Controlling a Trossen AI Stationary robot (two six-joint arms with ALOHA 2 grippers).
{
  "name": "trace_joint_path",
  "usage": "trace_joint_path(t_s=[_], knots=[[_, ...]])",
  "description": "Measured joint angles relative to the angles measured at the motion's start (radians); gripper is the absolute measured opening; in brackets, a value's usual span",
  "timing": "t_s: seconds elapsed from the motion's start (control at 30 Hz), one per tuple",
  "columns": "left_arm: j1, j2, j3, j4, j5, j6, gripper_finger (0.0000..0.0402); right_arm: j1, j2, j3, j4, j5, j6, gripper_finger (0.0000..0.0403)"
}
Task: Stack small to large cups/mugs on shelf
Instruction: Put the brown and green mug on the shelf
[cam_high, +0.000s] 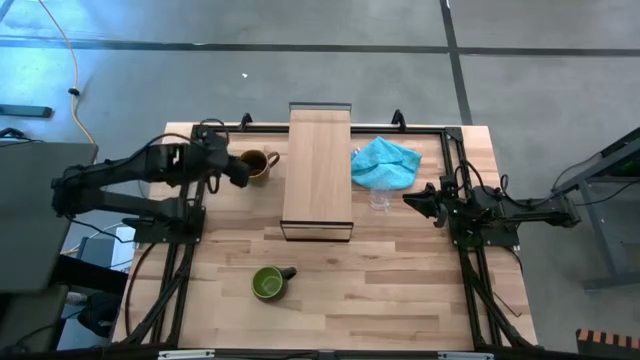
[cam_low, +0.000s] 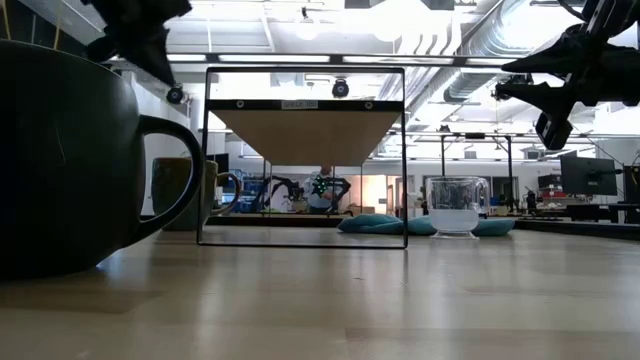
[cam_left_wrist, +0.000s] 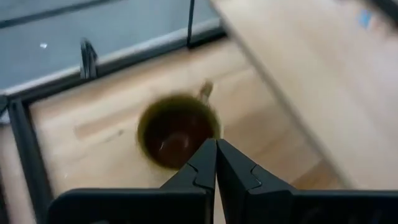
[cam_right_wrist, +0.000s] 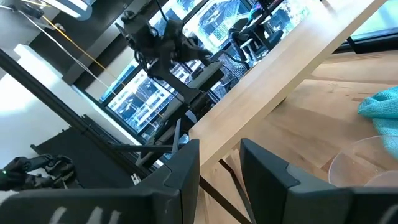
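The shelf (cam_high: 318, 172), a long light-wood board in a dark frame, stands across the middle of the counter (cam_high: 400, 290), running from the far edge toward the centre; in the low view it shows as a raised board on thin dark legs with open space beneath. The brown-tan mug (cam_high: 256, 164) sits upright on the counter just beside the shelf's left side, its handle turned toward the shelf. The left gripper (cam_high: 238, 176) hovers over the near-left rim of that mug with its fingers (cam_left_wrist: 202, 168) pressed together and nothing between them; the left wrist view looks down past the closed tips into the mug's dark interior (cam_left_wrist: 177, 130). The dark green mug (cam_high: 268, 283) stands alone on the near part of the counter, in front of the shelf's near end and well apart from it, its handle pointing right; it fills the left of the low view. The clear glass cup (cam_high: 380, 199) stands upright on the counter right of the shelf, touching the near edge of the crumpled turquoise cloth (cam_high: 385, 162). The right gripper (cam_high: 410, 200) is held above the counter just right of the glass cup, pointing toward the shelf, its fingers (cam_right_wrist: 180, 171) parted by a narrow gap and empty.
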Motion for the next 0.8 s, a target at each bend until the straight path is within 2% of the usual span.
trace_joint_path(t_s=[0.1, 0.2, 0.33, 0.5, 0.67, 0.8], knots=[[0.006, 0.0, 0.021, 0.031, -0.005, -0.062, 0.0001, 0.0, 0.0, 0.0, 0.0, 0.0, 0.001, 0.0106], [0.004, 0.002, 0.037, 0.055, -0.003, -0.046, 0.0001, 0.0, 0.0, 0.0, 0.0, 0.0, 0.002, 0.0106], [0.04, 0.032, 0.057, -0.034, 0.016, -0.073, 0.0001, 0.0, 0.0, 0.0, 0.0, 0.0, 0.04, 0.0106], [0.136, 0.082, 0.065, -0.154, 0.107, -0.119, 0.0001, 0.0, 0.0, 0.0, 0.0, -0.002, 0.069, 0.0106], [0.217, 0.125, 0.065, -0.172, 0.185, -0.098, 0.0, 0.0, 0.0, 0.0, 0.0, -0.002, 0.069, 0.0106], [0.303, 0.157, 0.065, -0.16, 0.288, -0.032, 0.0, 0.0, 0.0, 0.0, 0.002, -0.002, 0.083, 0.0106]])
